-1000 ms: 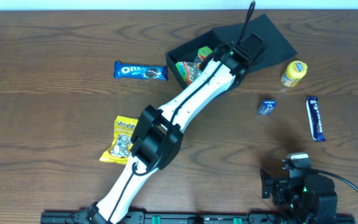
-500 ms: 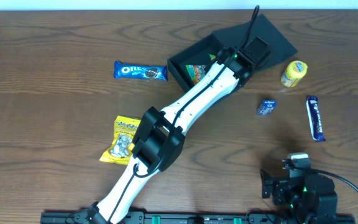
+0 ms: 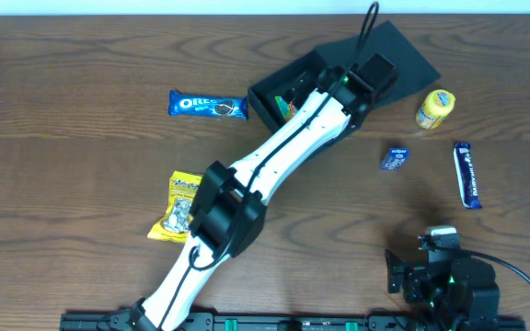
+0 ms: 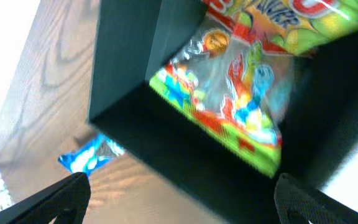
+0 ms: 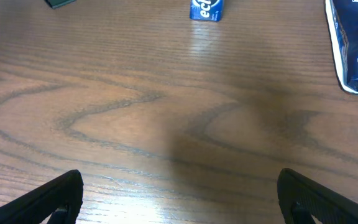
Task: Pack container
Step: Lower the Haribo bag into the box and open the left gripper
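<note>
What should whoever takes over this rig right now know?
Left gripper: open, empty, above the container.
Right gripper: open, empty, over bare table.
Container: at the far side of the table, lid flap open.
Done: green candy packet lies inside the container.
Left: Oreo pack and yellow bag on the container's left; small yellow item, small blue packet and blue bar on its right. All are still on the table. The lid is not yet shut.
</note>
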### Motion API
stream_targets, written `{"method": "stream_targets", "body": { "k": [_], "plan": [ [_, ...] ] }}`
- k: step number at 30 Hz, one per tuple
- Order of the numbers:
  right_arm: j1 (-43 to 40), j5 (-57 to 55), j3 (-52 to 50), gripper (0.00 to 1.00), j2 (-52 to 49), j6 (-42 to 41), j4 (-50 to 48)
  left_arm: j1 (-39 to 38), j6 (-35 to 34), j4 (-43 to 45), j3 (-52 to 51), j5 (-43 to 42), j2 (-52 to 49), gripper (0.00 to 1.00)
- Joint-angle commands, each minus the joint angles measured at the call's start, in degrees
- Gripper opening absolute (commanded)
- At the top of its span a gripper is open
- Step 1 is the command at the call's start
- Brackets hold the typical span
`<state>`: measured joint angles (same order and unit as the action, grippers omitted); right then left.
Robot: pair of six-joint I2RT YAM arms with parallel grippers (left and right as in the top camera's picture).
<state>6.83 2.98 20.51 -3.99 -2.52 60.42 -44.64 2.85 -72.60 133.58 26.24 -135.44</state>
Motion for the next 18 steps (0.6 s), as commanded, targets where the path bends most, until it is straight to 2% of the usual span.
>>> {"method": "stream_targets", "body": {
  "k": [1, 5, 11, 14, 18],
  "plan": [
    [-0.55, -0.15, -0.39, 0.99, 0.35, -0.20, 0.24, -0.39, -0.98, -2.56, -0.35, -8.70, 4.46, 0.95],
    [-0.55, -0.15, -0.39, 0.99, 0.35, -0.20, 0.22, -2.36, 2.38, -6.67, -0.35, -15.23, 5.81, 0.95],
    [-0.55, -0.15, -0.39, 0.99, 0.35, -0.17, 0.24, -5.44, 4.94, -9.01, -3.02, -15.28, 5.95, 0.95],
    [-0.55, -0.17, -0.39, 0.99, 0.35, -0.17, 0.22, -6.03, 4.87, -6.49, -7.56, -15.19, 7.54, 0.96],
    [-0.55, -0.15, -0.39, 0.99, 0.35, -0.20, 0.24, -6.01, 4.85, 4.35, -20.06, -15.37, 14.75, 0.95]
  ]
}}
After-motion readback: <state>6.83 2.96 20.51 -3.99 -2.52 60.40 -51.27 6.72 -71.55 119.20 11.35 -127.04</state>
